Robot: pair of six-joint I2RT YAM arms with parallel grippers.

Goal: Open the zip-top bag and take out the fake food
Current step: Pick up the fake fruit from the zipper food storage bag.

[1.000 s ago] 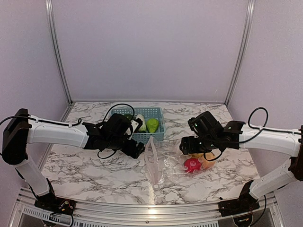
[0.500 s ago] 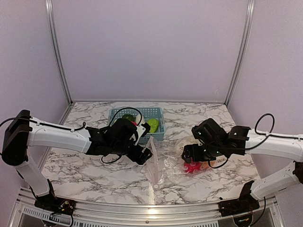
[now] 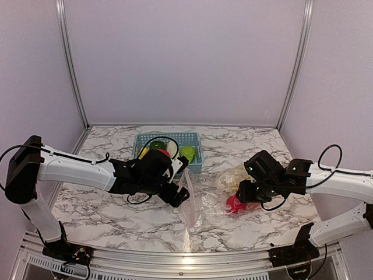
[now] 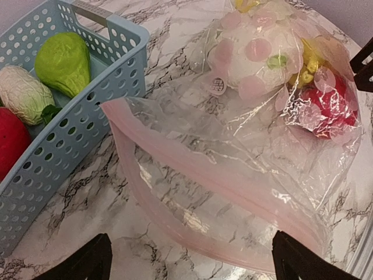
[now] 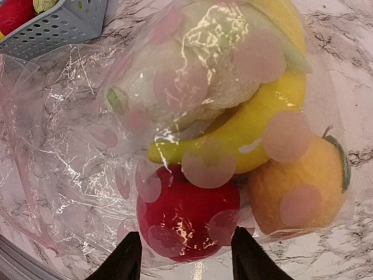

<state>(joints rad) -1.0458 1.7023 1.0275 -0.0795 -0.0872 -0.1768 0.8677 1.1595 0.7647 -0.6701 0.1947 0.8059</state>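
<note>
Since the bag [image 4: 233,175] gapes just ahead of the wide-spread left fingers [image 4: 81,262], emptying seems underway. The food [image 5: 192,216] lies between the right fingers [image 5: 125,259], grip unclear; next probably needs a firm pinch there.

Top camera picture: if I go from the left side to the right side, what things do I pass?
left arm's white forearm → blue basket → red fake food → right arm's white forearm
</note>
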